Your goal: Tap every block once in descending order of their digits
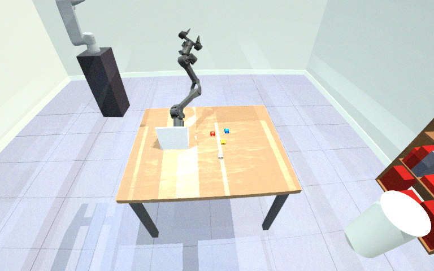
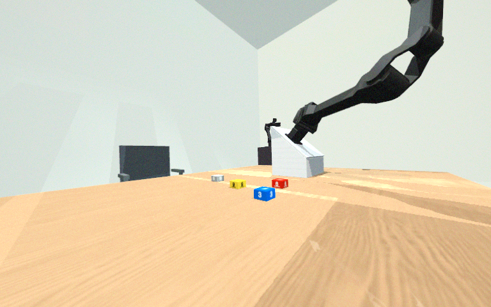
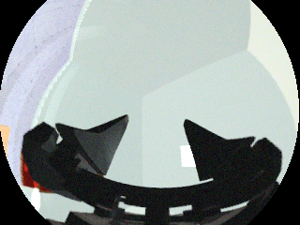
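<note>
Black gripper up high, well above the wooden table, fingers spread wide, nothing between them. Four blocks on table, all apart from the gripper: blue block, reads 3; red block and yellow block near it, digits too small to tell; pale gray block past yellow, digit unreadable. White wedge-shaped stand by the arm's lower end.

Blue block with white digits, one red, one yellow; tabletop brown wood grain
</note>
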